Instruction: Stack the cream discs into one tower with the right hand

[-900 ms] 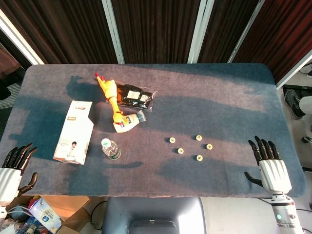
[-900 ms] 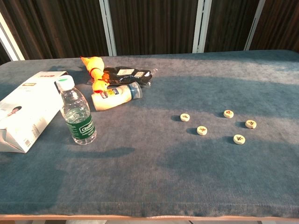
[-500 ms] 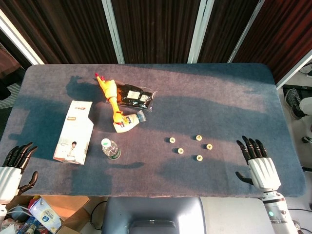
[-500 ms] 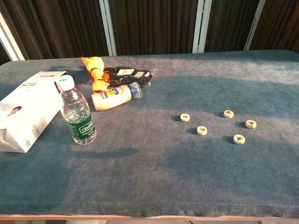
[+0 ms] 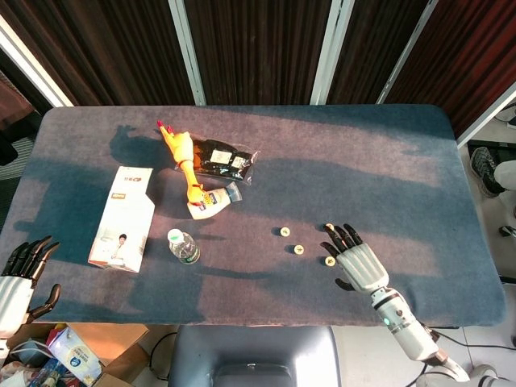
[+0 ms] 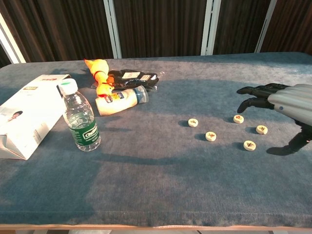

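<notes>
Several small cream discs with red marks lie loose and apart on the grey-blue table cloth point(image 6: 161, 190). In the chest view they sit at right of centre: one disc point(image 6: 193, 122), a second disc point(image 6: 210, 136), a third disc point(image 6: 238, 118), and others beside them. My right hand point(image 5: 355, 258) point(image 6: 285, 102) hovers over the right part of the cluster with its fingers spread and nothing in it. In the head view it hides some discs, while three discs show to its left. My left hand point(image 5: 16, 278) rests open off the table's front left corner.
An upright water bottle point(image 6: 79, 116) stands at the left front. A white carton point(image 6: 24, 114) lies beside it. Further back lie a rubber chicken point(image 5: 181, 157), a black packet point(image 5: 222, 159) and a white tube point(image 5: 214, 200). The table's front edge point(image 6: 156, 226) is near.
My right hand has moved left from the table's right edge to above the discs. The discs and the left hand have not moved.
</notes>
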You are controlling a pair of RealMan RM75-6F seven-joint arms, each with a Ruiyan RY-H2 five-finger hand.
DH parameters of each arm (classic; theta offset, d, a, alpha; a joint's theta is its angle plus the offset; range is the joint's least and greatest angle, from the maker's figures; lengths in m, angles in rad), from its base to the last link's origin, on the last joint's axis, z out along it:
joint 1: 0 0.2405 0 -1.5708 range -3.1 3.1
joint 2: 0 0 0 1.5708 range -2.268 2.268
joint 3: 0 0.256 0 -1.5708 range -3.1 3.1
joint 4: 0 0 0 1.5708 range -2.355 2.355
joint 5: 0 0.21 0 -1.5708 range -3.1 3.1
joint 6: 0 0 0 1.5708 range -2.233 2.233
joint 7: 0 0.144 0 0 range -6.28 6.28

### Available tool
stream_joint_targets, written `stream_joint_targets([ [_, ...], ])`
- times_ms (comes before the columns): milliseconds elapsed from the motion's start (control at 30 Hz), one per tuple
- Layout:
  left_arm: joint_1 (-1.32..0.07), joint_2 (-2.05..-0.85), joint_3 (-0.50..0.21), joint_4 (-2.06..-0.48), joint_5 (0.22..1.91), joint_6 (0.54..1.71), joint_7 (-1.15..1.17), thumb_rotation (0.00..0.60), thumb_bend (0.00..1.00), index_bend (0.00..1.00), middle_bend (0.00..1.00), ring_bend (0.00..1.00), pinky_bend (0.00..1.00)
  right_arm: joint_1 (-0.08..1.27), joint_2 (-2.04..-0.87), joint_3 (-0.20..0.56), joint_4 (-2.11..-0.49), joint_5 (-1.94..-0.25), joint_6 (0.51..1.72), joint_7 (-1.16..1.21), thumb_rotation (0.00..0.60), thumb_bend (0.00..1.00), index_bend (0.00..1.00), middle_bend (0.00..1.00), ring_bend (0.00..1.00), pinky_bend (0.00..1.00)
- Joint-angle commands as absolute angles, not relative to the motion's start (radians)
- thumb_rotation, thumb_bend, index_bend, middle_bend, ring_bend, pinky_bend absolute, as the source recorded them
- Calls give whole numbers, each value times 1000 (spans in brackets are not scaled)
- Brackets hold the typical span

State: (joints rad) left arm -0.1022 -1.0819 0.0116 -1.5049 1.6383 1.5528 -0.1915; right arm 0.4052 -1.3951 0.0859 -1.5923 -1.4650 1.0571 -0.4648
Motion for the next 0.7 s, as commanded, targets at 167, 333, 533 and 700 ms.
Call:
stream_joint_targets([
  [167,-102,-1081,13,-1506,1640,1553,-192,600,507,0,0,0,27,473,-1485,103,-1450,-1407,980,-452,600,403,470,0,0,0],
  [333,-100,-1082,11,-1506,1640,1557,-191,600,507,0,0,0,27,483,-1500,93,-1404,-1390,967,-439,600,405,496,0,0,0],
  [533,-101,-1082,11,-1506,1639,1557,-192,600,507,0,0,0,26,489,-1507,81,-1381,-1383,959,-433,600,406,507,0,0,0],
  [700,-99,-1081,10,-1506,1641,1562,-193,600,507,0,0,0,26,492,-1512,67,-1371,-1391,964,-428,600,429,523,0,0,0],
])
